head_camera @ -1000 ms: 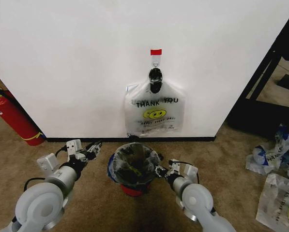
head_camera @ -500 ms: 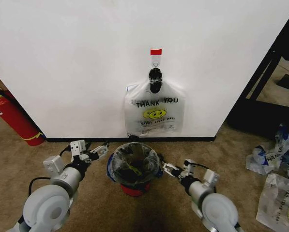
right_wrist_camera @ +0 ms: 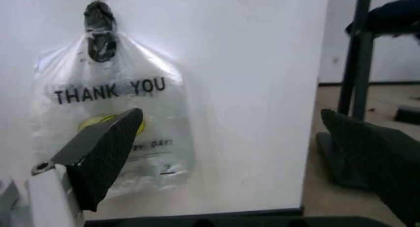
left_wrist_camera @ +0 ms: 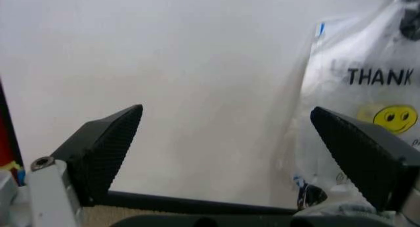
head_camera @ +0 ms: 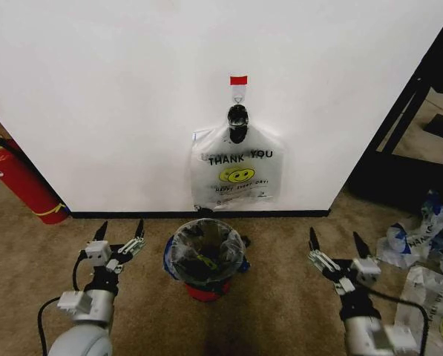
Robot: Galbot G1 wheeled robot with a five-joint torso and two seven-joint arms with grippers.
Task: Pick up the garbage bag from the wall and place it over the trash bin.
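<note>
Translucent white plastic, blue-patched: garbage bag (head_camera: 205, 251) lines the trash bin (head_camera: 203, 288), mouth over the rim, so the covering looks done.
Left end effector (head_camera: 120, 234): fingers spread wide, empty, bin just off its inner side.
Right end effector (head_camera: 335, 245): wide, empty, bin well off its inner side.
"THANK YOU" bag (head_camera: 237, 176): hooked on wall (head_camera: 117, 96) ahead of both, a spare.

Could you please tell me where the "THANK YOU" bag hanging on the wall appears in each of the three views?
Head view: "THANK YOU" bag upper centre, on the wall above the trash bin.
Left wrist view: bag at the right edge.
Right wrist view: bag at the left.
Shared landmark: the black "THANK YOU" lettering.
</note>
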